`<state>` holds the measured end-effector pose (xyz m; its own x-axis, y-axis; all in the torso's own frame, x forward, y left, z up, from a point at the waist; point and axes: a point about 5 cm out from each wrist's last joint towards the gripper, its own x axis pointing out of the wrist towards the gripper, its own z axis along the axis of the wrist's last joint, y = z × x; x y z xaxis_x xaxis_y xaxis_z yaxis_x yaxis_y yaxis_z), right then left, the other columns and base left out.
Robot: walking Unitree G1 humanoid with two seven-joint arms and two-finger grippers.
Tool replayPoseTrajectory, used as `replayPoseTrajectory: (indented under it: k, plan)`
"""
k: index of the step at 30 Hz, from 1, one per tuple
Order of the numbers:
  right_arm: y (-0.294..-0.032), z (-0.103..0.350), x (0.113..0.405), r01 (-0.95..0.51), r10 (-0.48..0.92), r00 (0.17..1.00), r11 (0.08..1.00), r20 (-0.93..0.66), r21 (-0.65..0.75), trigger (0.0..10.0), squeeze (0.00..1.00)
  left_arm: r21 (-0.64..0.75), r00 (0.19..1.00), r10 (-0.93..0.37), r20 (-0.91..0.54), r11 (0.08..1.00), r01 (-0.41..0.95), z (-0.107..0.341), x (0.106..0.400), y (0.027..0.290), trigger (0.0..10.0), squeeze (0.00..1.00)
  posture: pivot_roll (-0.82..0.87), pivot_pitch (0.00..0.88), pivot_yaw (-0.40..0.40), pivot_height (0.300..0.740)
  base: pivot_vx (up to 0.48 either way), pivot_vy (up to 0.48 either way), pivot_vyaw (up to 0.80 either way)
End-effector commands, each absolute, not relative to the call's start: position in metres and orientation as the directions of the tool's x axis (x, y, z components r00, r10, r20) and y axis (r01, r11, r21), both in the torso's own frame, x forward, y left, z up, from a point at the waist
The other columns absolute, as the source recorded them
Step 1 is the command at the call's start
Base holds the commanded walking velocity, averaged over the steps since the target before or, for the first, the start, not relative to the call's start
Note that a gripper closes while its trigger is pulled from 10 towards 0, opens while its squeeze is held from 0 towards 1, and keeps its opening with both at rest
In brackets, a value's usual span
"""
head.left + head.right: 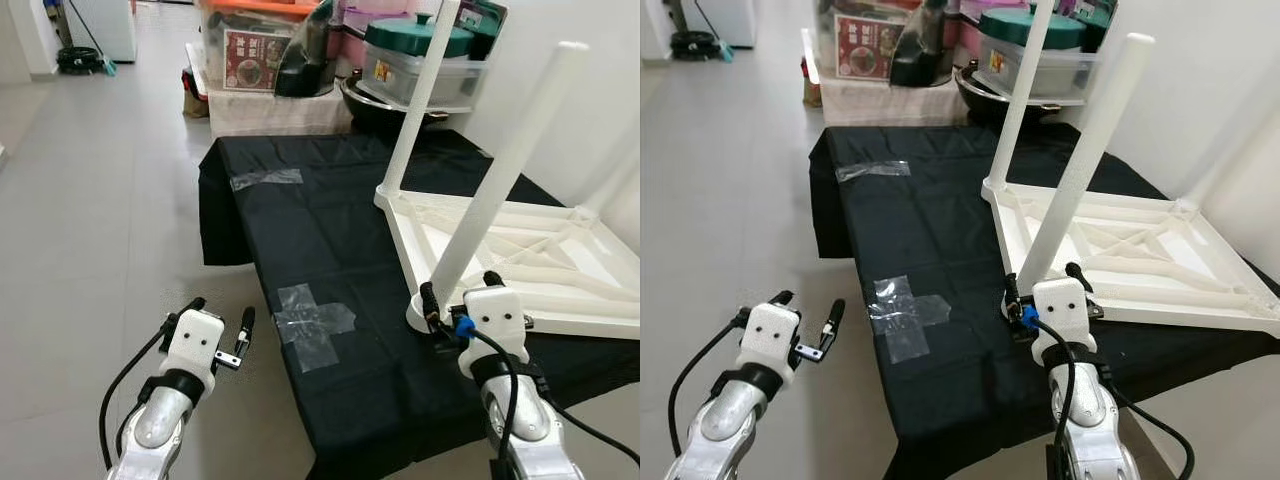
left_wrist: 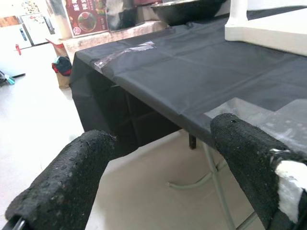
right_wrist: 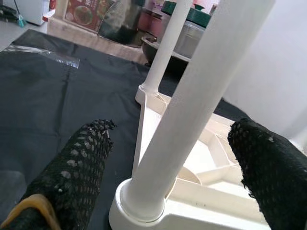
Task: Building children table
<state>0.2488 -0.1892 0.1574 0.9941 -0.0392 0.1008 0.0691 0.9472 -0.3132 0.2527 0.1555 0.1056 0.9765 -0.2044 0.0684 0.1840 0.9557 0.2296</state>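
A white children's table top (image 1: 520,250) lies upside down on a table draped in black cloth (image 1: 300,220). White legs stand up from it, among them a near leg (image 1: 500,180) at the front corner and a far leg (image 1: 420,100) at the back corner. My right gripper (image 1: 460,292) is open at the foot of the near leg. In the right wrist view its fingers (image 3: 86,158) stand on either side of the near leg (image 3: 192,96), apart from it. My left gripper (image 1: 222,310) hangs open and holds nothing, over the floor left of the table's front corner.
Two patches of clear tape (image 1: 312,322) (image 1: 266,179) stick to the cloth. Plastic storage boxes (image 1: 260,50) and a dark pot (image 1: 380,105) are stacked behind the table. A white wall runs along the right. Grey tiled floor (image 1: 100,200) lies open to the left.
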Motion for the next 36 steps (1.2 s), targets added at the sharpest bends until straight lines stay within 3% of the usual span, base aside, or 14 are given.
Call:
replayPoseTrajectory:
  k: [1,6,9,24,36]
  plan:
    - [-0.190,0.155,0.252,0.082,-0.062,0.995,0.945,0.075,-0.317,10.0,0.00,0.216,0.975,-0.214,0.062,0.957,0.196,0.106,0.250,0.153,10.0,0.00,0.02,0.000,-0.119,0.740,0.000,0.000,0.00]
    - [-0.186,0.146,0.268,0.075,-0.092,0.995,0.940,-0.036,-0.333,10.0,0.00,0.195,0.975,-0.211,0.069,0.961,0.194,0.109,0.250,0.155,10.0,0.00,0.03,0.000,-0.119,0.740,0.000,-0.102,0.00]
    - [-0.189,0.144,0.274,0.120,-0.146,0.985,0.960,-0.090,-0.253,10.0,0.00,0.173,0.975,-0.207,0.080,0.966,0.191,0.113,0.251,0.155,10.0,0.00,0.04,0.000,-0.118,0.740,0.000,-0.420,0.00]
    - [-0.194,0.160,0.279,0.133,-0.137,0.991,0.959,0.003,-0.249,10.0,0.00,0.171,0.975,-0.206,0.084,0.967,0.189,0.115,0.247,0.156,10.0,0.00,0.04,0.000,-0.121,0.740,0.000,-0.449,0.00]
    - [-0.200,0.143,0.289,0.132,-0.161,0.978,0.970,-0.132,-0.202,10.0,0.00,0.171,0.976,-0.195,0.096,0.969,0.177,0.118,0.249,0.156,10.0,0.00,0.03,0.000,-0.123,0.740,0.000,-0.449,0.00]
